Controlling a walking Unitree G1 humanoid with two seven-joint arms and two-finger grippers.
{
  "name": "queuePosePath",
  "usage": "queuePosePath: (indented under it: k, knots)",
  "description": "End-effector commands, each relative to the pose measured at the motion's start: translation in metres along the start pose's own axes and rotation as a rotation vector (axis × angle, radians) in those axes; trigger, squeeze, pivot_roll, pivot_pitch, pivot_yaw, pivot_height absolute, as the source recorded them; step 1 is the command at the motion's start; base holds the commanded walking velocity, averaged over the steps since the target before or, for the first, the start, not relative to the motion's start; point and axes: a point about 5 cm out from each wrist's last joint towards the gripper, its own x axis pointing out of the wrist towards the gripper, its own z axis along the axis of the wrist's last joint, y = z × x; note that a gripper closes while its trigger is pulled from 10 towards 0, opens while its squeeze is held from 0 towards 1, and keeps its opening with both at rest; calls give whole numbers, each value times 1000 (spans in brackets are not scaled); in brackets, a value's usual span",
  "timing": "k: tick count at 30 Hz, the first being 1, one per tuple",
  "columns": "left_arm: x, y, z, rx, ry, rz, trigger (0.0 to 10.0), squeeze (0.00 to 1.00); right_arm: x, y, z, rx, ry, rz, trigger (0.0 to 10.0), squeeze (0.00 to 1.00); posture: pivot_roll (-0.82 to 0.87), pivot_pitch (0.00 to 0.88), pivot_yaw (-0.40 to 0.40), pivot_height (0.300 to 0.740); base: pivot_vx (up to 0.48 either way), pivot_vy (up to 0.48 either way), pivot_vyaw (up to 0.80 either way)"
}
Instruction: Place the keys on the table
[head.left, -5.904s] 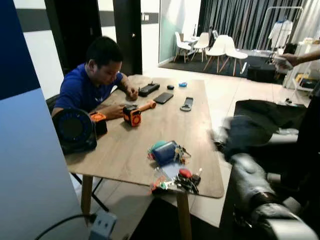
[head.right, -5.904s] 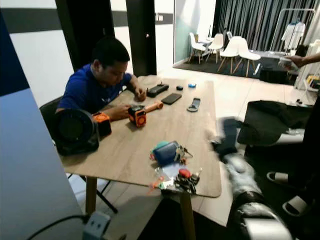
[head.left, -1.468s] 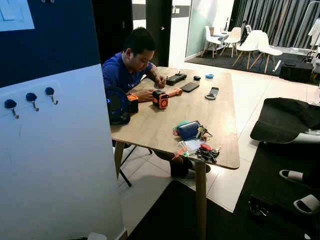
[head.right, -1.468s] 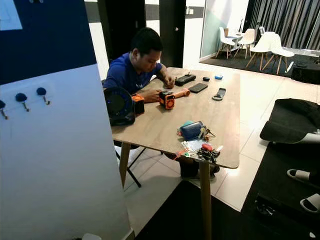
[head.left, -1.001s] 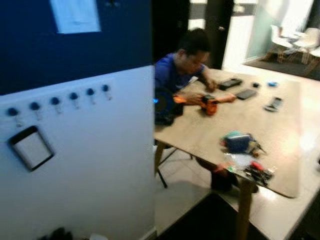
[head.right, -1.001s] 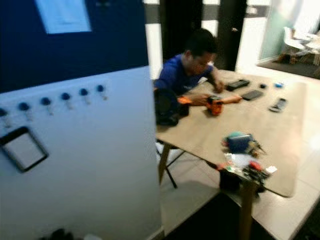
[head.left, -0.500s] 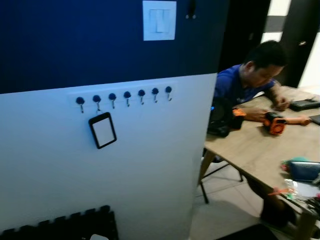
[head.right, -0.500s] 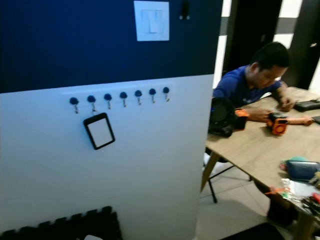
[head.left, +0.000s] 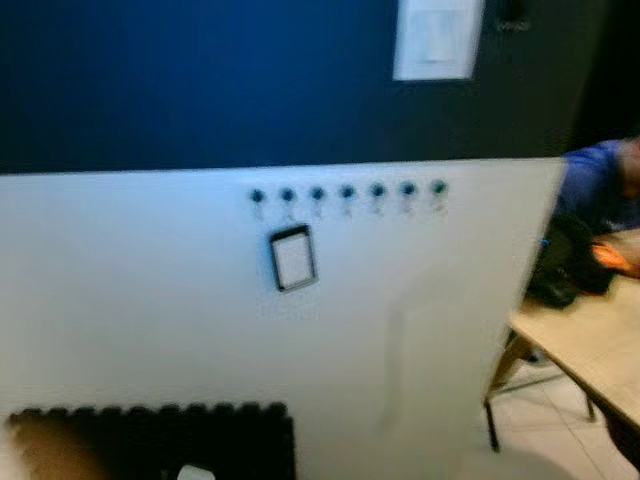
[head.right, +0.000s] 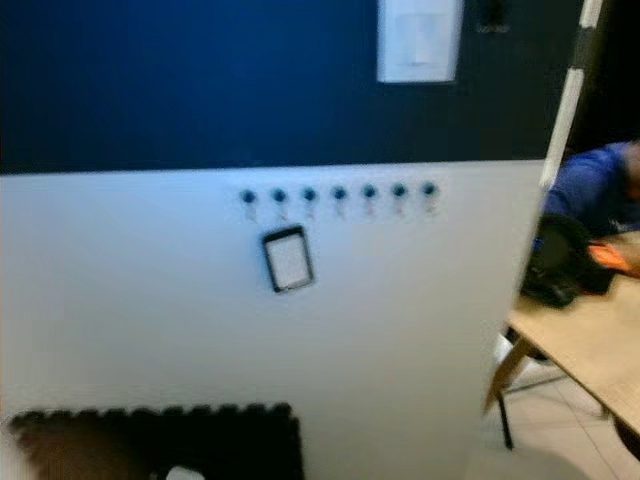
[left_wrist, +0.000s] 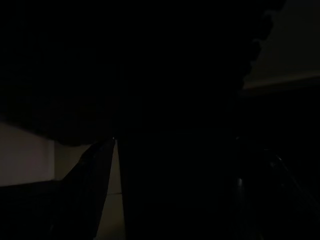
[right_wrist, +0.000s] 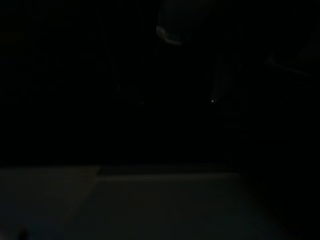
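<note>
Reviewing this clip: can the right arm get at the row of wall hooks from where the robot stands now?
Probably not yet. The hooks sit on the white wall panel ahead, and both arms apparently hang idle, their wrist views dark; distance is hard to judge in the blur.

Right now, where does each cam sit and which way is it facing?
Left eye, head: faces the wall with its hook row; table at right.
Right eye, head: same wall, hooks and small framed tag, slightly offset.
Left wrist: nearly black; pale surface patches at the edges.
Right wrist: nearly black; dim pale surface.
The left gripper's dark fingers are discernible.
</note>
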Motion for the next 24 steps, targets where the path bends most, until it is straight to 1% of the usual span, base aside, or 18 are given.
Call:
queuePosePath:
  k: [1, 3, 4, 8, 14, 16, 20, 24]
  knots:
    - [-1, -2, -5, 13, 29, -7, 10000, 0, -2, -3, -7, 13, 27, -9, 10000, 0, 82, 9, 9, 740, 0, 0, 800]
    - [0, -6, -5, 17, 40, -48, 10000, 0, -2, -2, -6, 16, 27, -10, 10000, 0, 77, 6, 13, 740, 0, 0, 800]
    - [0, -6, -5, 38, 37, -44, 10000, 0, -2, -2, -6, 17, 29, -14, 10000, 0, 75, 5, 14, 740, 0, 0, 800]
    - [0, -5, -7, 42, 43, -28, 10000, 0, -2, -3, -6, 18, 30, -17, 10000, 0, 73, 8, 14, 740, 0, 0, 800]
    - [0, -2, -7, -32, 38, 1, 10000, 0, -2, -3, -7, 17, 32, -27, 10000, 0, 72, 8, 18, 740, 0, 0, 800]
    - [0, 0, -7, -35, 37, 8, 10000, 0, -2, -4, -7, 18, 32, -32, 10000, 0, 72, 8, 18, 740, 0, 0, 800]
    - [0, 0, -7, -31, 36, 8, 10000, 0, -2, -8, -7, 67, 32, -64, 10000, 0, 74, 8, 16, 740, 0, 0, 0]
    - [1, 0, -5, -42, 31, 12, 10000, 0, -2, -8, -5, 58, 31, -65, 10000, 0, 73, 6, 18, 740, 0, 0, 0]
